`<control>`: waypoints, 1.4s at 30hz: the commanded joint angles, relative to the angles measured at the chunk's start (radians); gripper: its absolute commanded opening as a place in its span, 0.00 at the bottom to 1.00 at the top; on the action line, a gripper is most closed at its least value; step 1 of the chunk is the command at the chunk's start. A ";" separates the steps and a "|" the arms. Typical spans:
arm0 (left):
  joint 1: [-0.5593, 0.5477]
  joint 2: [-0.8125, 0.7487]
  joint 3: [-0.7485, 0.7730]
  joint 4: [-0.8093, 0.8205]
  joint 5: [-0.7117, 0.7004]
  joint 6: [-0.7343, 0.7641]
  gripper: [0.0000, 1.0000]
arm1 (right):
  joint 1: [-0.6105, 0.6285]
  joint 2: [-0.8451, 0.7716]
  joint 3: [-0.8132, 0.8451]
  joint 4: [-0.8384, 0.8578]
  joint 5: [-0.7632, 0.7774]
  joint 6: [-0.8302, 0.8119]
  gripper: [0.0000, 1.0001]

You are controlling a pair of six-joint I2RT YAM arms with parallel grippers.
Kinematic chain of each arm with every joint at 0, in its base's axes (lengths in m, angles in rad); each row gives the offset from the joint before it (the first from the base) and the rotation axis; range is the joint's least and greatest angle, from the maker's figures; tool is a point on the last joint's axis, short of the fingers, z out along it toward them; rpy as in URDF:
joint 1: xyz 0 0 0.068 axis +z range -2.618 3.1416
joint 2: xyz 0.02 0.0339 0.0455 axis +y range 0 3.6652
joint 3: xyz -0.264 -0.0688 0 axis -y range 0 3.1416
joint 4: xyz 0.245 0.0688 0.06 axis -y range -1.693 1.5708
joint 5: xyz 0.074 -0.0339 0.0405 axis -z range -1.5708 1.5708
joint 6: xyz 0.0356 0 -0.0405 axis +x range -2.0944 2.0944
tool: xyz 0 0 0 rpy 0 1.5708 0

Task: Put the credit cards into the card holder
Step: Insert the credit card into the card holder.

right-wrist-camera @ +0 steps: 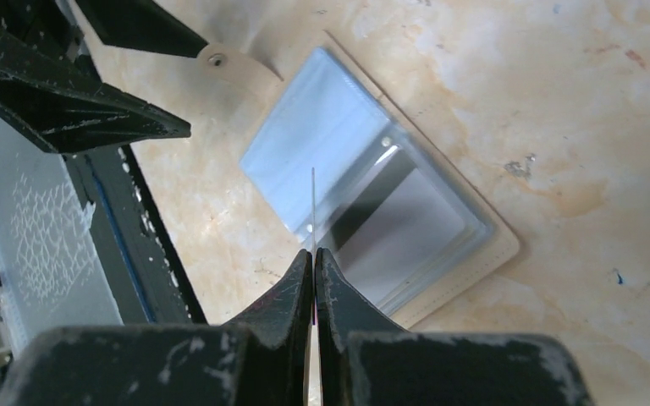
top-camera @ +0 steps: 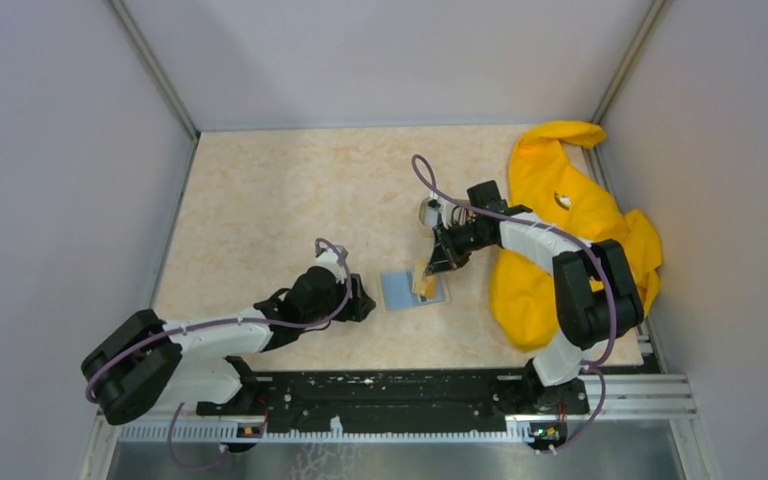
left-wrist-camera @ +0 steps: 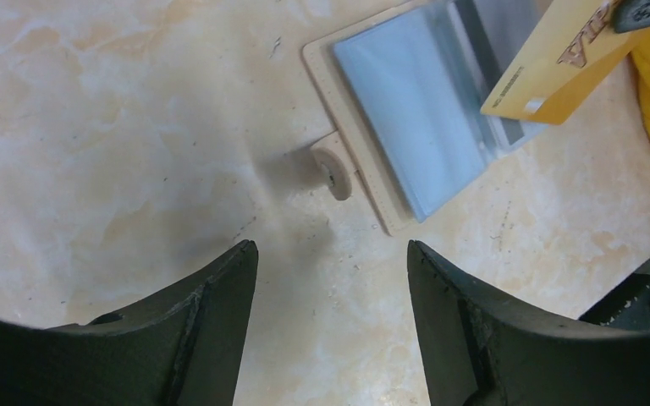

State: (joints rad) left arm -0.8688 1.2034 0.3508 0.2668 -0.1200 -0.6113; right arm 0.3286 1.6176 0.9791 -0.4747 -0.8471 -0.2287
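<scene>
The tan card holder (top-camera: 412,291) lies open on the table, light blue inside, with clear sleeves; one sleeve holds a grey and dark card (right-wrist-camera: 410,224). Its snap tab (left-wrist-camera: 333,172) points toward my left gripper. My right gripper (top-camera: 428,270) is shut on a gold credit card (left-wrist-camera: 554,59), held on edge just above the open holder; in the right wrist view the card (right-wrist-camera: 313,207) shows as a thin line above the blue sleeve (right-wrist-camera: 322,152). My left gripper (top-camera: 360,300) is open and empty, low over the table just left of the holder (left-wrist-camera: 406,110).
A big yellow cloth (top-camera: 570,230) lies crumpled at the right, under and behind my right arm. A small white and grey camera sits on my right wrist. Grey walls close in the table on three sides.
</scene>
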 commanded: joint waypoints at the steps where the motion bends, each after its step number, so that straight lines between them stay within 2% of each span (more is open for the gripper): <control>1: -0.002 0.053 0.033 -0.008 -0.038 -0.058 0.70 | -0.023 0.028 0.000 0.080 0.057 0.099 0.00; 6: -0.002 0.103 0.064 -0.016 -0.045 -0.063 0.54 | -0.023 0.055 -0.003 0.087 0.096 0.137 0.00; 12: -0.002 0.144 0.088 -0.035 -0.062 -0.061 0.49 | -0.023 0.106 0.004 0.070 0.097 0.161 0.00; 20: -0.002 0.184 0.116 -0.039 -0.096 -0.034 0.32 | -0.012 0.150 0.018 0.061 0.085 0.177 0.00; 29: -0.002 0.224 0.145 -0.033 -0.090 -0.003 0.31 | 0.010 0.193 0.036 0.061 0.047 0.192 0.00; 42: 0.016 0.252 0.166 -0.021 -0.081 0.038 0.31 | 0.039 0.273 0.128 -0.045 0.039 0.148 0.00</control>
State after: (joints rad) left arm -0.8669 1.4353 0.4938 0.2409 -0.2012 -0.6037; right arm 0.3492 1.8622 1.0557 -0.4870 -0.8337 -0.0433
